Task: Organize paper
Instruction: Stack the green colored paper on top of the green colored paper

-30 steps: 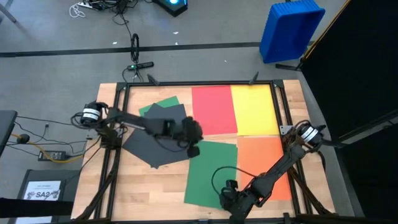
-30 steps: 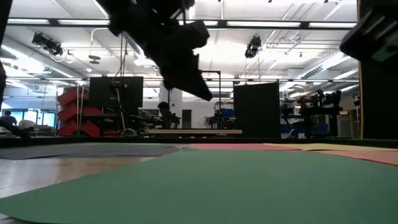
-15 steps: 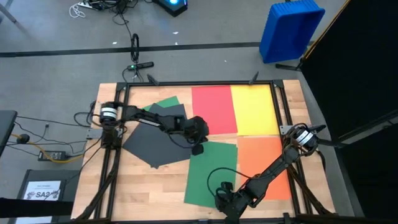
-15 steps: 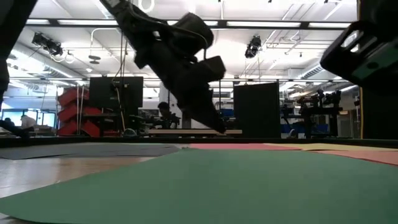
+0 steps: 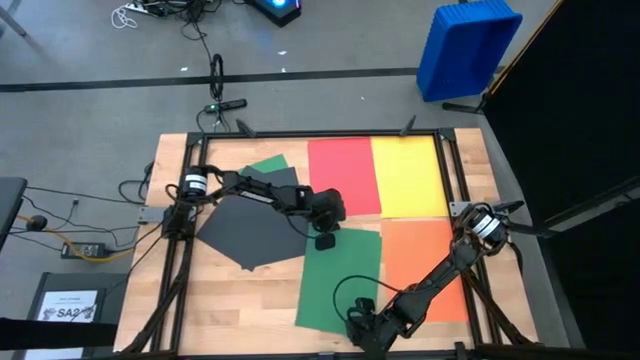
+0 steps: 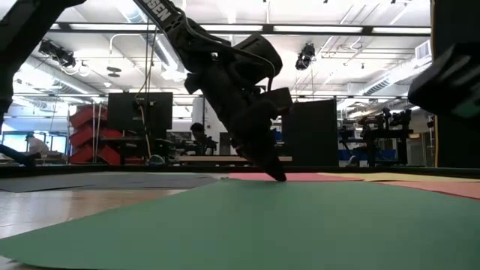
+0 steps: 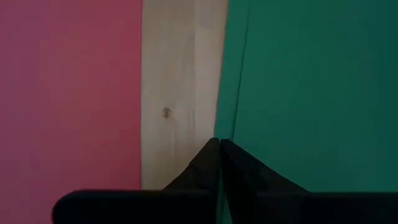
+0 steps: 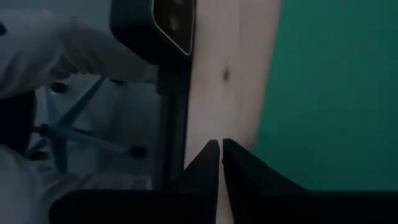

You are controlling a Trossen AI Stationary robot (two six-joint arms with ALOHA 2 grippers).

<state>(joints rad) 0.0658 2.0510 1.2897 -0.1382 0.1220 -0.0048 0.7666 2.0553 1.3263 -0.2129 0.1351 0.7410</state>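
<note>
From above, the left gripper point(image 5: 325, 241) has shifted slightly to the right and still sits at the top edge of the near green sheet point(image 5: 340, 280), in the bare strip below the red sheet point(image 5: 344, 177). Its fingers are pressed together with nothing between them. The right gripper point(image 5: 358, 328) has crept along the table's near edge to the same green sheet's lower corner, also clenched and empty. Yellow point(image 5: 408, 176) and orange point(image 5: 426, 268) lie squared up on the right; a second green sheet point(image 5: 262, 168) peeks out from under the black one, both askew.

At table level, the left gripper point(image 6: 276, 175) has dropped from mid-air until its tip meets the green sheet's point(image 6: 247, 225) far edge.

The left wrist view shows the closed fingertips point(image 7: 219, 149) right on the seam between green paper point(image 7: 311, 93) and bare wood point(image 7: 180, 81), red point(image 7: 68, 93) beyond.

The right wrist view shows that arm's closed fingertips point(image 8: 220, 149) over wood just beside the green edge point(image 8: 336, 93).

I'd judge both arms are setting up to nudge this green sheet into line with its neighbours; the black and hidden green still wait.
</note>
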